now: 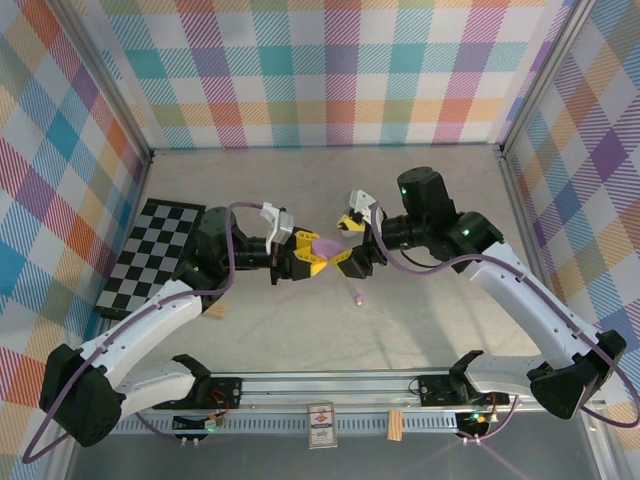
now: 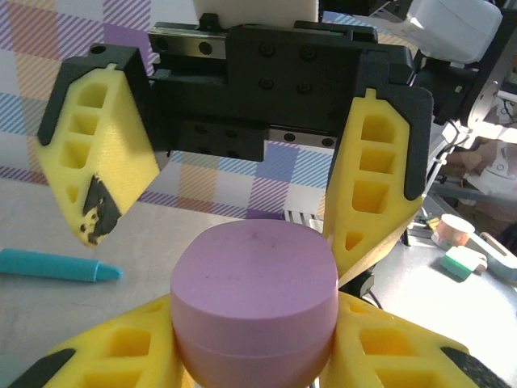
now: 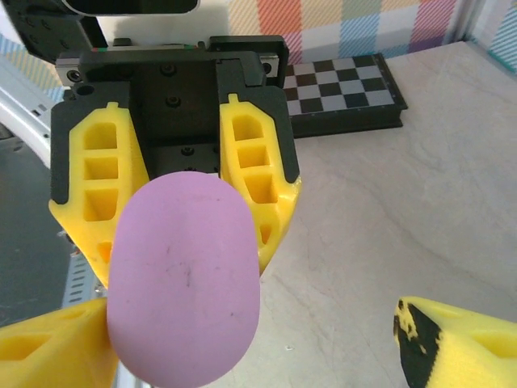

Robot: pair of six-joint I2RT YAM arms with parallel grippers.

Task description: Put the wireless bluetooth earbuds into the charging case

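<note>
The table (image 1: 429,158) carries a checkerboard (image 1: 150,250) out at nine o'clock, and I work in the air above the table's middle, where both my arms can meet. My left claw (image 1: 312,257) is clamped on the pink case (image 2: 254,275). It grips the case by its lower half, I judge so that the upper half stays free to lift. My right claw (image 1: 344,244) faces it from three o'clock with its fingers spread wide either side of the lid; whether they touch it I cannot tell. The lid looks shut, so opening it should come first. A teal marker (image 2: 56,265) lies flat on the table off to one side. One pink earbud (image 1: 357,297) lies on the table at five o'clock of the case, near but apart, not yet in.
</note>
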